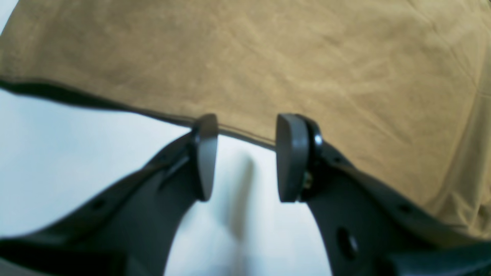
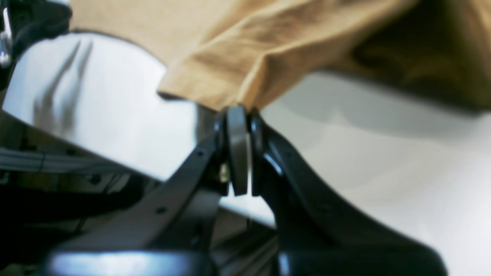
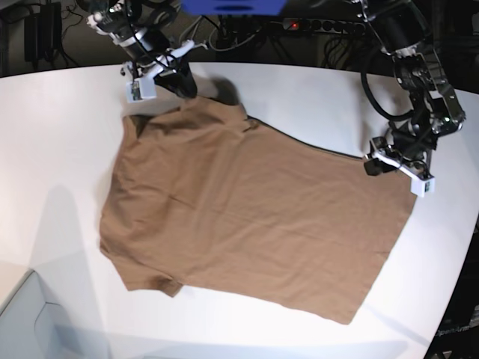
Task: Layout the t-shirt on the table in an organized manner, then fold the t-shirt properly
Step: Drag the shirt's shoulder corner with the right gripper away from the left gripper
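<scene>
The tan-brown t-shirt (image 3: 247, 217) lies spread nearly flat on the white table (image 3: 60, 134), neckline end to the left and hem to the right. My right gripper (image 3: 187, 86) is at the shirt's far upper corner. In the right wrist view it (image 2: 241, 111) is shut on a fold of sleeve fabric (image 2: 249, 50), held well above the table (image 2: 383, 153). My left gripper (image 3: 374, 161) is at the hem's far right corner. In the left wrist view it (image 1: 247, 130) is open, its jaws above the far side edge of the shirt (image 1: 268, 57), clear of the table (image 1: 57, 153).
Cables and a power strip (image 3: 329, 26) run behind the table's far edge. The table's curved edge passes close on the right (image 3: 468, 224) and at the lower left (image 3: 22, 273). Bare tabletop surrounds the shirt.
</scene>
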{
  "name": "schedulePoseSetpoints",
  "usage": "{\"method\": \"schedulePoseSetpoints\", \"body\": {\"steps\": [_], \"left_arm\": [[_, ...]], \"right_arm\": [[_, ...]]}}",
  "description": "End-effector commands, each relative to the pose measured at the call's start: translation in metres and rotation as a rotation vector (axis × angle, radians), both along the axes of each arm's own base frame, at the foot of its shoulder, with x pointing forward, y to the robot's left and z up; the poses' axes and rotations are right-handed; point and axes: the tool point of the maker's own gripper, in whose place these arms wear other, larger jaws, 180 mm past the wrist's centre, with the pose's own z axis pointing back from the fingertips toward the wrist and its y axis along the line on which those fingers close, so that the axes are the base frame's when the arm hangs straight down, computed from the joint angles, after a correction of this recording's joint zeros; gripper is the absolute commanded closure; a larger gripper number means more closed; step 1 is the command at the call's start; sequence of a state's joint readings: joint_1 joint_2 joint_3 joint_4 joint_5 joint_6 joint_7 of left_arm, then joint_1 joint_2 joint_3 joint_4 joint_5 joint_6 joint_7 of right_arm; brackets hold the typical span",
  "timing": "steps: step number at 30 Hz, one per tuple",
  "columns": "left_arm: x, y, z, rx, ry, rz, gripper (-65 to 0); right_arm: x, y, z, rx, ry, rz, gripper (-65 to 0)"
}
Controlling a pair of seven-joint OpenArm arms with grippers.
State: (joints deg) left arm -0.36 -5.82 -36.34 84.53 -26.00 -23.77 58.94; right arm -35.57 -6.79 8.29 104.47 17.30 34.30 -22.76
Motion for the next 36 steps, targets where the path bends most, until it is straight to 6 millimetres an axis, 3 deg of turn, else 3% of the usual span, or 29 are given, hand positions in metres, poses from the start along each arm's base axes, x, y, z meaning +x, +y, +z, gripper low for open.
{"method": "schedulePoseSetpoints", "body": {"steps": [1, 8, 11, 16, 21, 25, 32, 36], "left_arm": [[0.01, 0.004, 0.015, 0.007, -0.054, 0.003, -24.6], [0.018, 0.005, 0.021, 0.011, -0.072, -0.001, -24.6], [0.018, 0.005, 0.022, 0.011, -0.072, 0.001, -25.0], [0.017, 0.006, 0.021, 0.013, -0.069, -0.001, -25.1], [0.015, 0.01, 0.021, 0.025, -0.066, 0.0, -25.1], [0.013, 0.019, 0.03, 0.061, -0.081, -0.002, -25.1], [0.016, 0.036, 0.051, 0.037, -0.15, 0.026, -25.0], [0.017, 0.044, 0.056, 0.05, -0.16, 0.038, -25.0]], "right_arm": [[-0.001, 0.009, 0.01, 0.048, -0.025, -0.005, 0.0], [-0.028, 0.053, 0.003, 0.158, 0.041, 0.111, -0.2], [-0.039, 0.065, -0.003, 0.161, 0.079, 0.17, -8.4], [-0.043, 0.066, -0.007, 0.153, 0.105, 0.187, -24.7], [-0.043, 0.064, -0.005, 0.15, 0.098, 0.181, -32.2], [-0.041, 0.039, -0.012, 0.105, 0.107, 0.137, -32.0], [-0.029, -0.033, -0.021, -0.019, 0.105, -0.021, -32.1], [-0.016, -0.059, -0.018, -0.063, 0.079, -0.071, -32.1]]}}
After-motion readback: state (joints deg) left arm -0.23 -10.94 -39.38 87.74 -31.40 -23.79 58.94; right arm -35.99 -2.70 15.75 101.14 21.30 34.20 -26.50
